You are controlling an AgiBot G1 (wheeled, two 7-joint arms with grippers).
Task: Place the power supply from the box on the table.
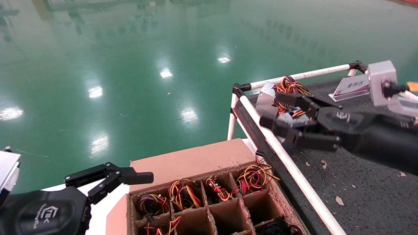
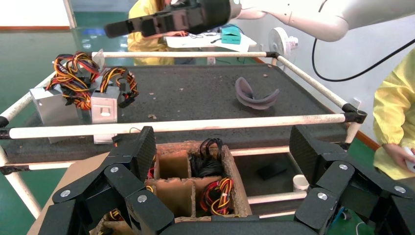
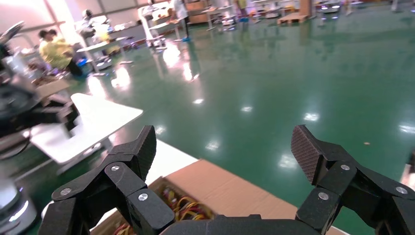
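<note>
Two silver power supply cases [image 2: 49,110] [image 2: 104,108] with orange-yellow, red and black wires [image 1: 289,86] lie on the dark grey table [image 1: 359,189], in its corner nearest the box. My right gripper [image 1: 271,109] hovers just above them, pointing out over the white rail, open and empty [image 3: 222,147]. The brown gridded box [image 1: 192,160] stands below the table edge, and wire bundles [image 1: 253,178] fill several of its cells. At the lower left, beside the box, my left gripper [image 1: 130,178] is open and empty [image 2: 220,147].
White pipe rails [image 1: 290,166] edge the table between the box and the felt. A white sign card [image 1: 351,86] stands at the back. A grey curved piece [image 2: 254,95] lies mid-table. People in yellow [image 2: 396,122] stand nearby. Green floor lies beyond.
</note>
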